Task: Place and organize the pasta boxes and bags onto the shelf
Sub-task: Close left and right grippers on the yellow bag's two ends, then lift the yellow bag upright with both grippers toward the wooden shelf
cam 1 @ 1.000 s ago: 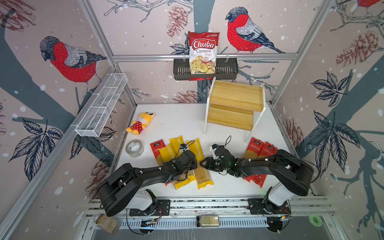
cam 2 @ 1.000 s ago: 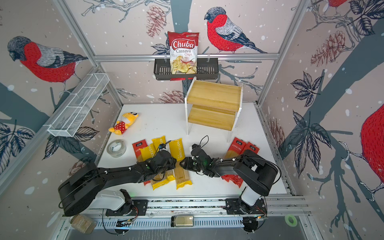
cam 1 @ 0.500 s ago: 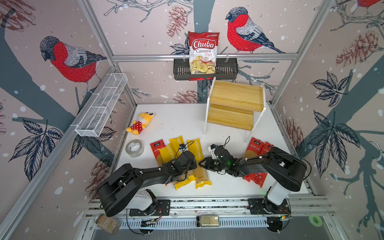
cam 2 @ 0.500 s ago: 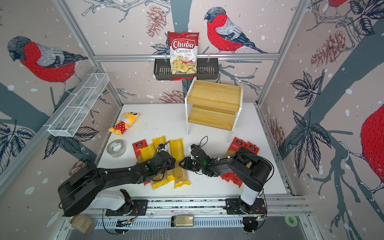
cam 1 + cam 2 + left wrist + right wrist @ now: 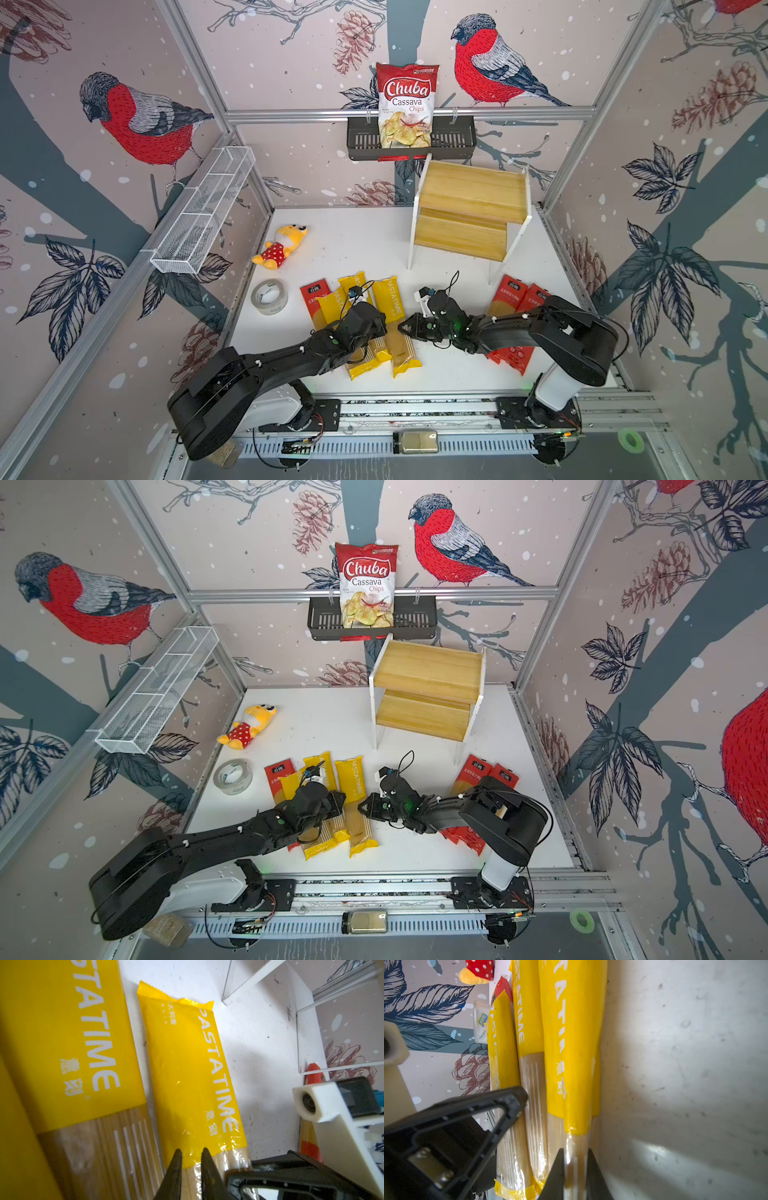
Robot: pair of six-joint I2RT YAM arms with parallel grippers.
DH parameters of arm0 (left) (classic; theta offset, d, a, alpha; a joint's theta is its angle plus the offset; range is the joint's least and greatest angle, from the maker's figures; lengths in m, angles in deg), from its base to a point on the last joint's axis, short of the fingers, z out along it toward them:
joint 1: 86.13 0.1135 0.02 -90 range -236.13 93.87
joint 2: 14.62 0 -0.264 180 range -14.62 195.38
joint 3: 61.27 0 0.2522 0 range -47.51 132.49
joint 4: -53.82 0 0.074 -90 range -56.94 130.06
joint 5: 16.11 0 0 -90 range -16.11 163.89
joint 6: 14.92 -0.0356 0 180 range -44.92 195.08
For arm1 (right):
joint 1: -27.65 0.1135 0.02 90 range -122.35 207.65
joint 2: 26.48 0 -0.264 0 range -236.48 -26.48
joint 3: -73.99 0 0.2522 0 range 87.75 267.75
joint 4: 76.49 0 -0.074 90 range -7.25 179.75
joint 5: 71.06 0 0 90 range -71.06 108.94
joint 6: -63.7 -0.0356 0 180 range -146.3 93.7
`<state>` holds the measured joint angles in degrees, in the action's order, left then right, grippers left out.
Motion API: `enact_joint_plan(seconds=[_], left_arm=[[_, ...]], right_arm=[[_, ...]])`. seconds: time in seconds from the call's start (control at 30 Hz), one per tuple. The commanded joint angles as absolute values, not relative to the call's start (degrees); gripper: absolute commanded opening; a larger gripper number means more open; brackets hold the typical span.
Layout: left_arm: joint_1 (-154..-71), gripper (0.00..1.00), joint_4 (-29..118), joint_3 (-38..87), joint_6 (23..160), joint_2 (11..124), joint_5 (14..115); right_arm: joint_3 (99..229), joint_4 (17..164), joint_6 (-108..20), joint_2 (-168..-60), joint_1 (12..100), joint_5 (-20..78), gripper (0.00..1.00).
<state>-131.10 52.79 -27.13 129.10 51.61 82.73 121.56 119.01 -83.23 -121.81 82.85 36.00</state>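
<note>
Left wrist view: the rightmost yellow PASTATIME packet [image 5: 187,1076] is seen lying flat on the scuffed white table [image 5: 259,1053], its long axis running away from the camera. Its glossy film is solid yellow at the far end, which is sealed by a serrated crimp. The film is clear at the near end, where straight pale spaghetti strands are shown. White lettering is printed along its length. The left gripper [image 5: 190,1159] is positioned low over the line where yellow meets clear. Its two black tapered fingers are drawn almost together; whether film is nipped between them cannot be told. A second PASTATIME packet [image 5: 68,1043] is laid alongside, parallel, its window printed with thin white stripes.

In both top views these two and a third yellow packet [image 5: 331,307] are shown side by side on the table, in front of the shelf [image 5: 469,199]. Their long axes are set roughly front to back, solid yellow ends toward the shelf. The rightmost packet is flanked by both grippers, with the right gripper [image 5: 404,328] at its right edge. In the right wrist view its clear window is caught between the right gripper's fingers [image 5: 555,1174], which are closing onto it. Three red-ended packets [image 5: 313,293] are also laid flat, lengthwise front to back: one beside the yellow ones, two under the right arm. The shelf is built of two stepped light wooden boards between white side panels.
</note>
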Motion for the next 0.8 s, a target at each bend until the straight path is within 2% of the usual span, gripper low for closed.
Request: enact_joint_plan(seconds=[0.0, 0.4, 0.53, 0.63, 0.77], left_arm=[[-129.4, 0.24, 52.9, -27.8, 127.1, 47.3, 83.2], [-121.1, 0.39, 49.3, -25.0, 120.0, 33.3, 73.9], [-117.8, 0.45, 51.3, -23.6, 119.0, 30.6, 67.0], [-115.6, 0.55, 53.6, -22.5, 118.1, 30.0, 60.7], [-113.3, 0.6, 56.2, -21.7, 118.5, 31.1, 53.8]], right_arm=[[122.1, 120.1, -81.2, -119.6, 83.2, 36.6, 0.11], [120.8, 119.9, -73.6, -108.8, 85.8, 29.6, 0.03], [120.9, 120.6, -72.3, -105.4, 85.8, 27.6, 0.01], [121.0, 121.3, -71.8, -102.3, 85.7, 26.1, 0.01], [121.0, 123.1, -71.6, -98.6, 85.8, 24.1, 0.0]])
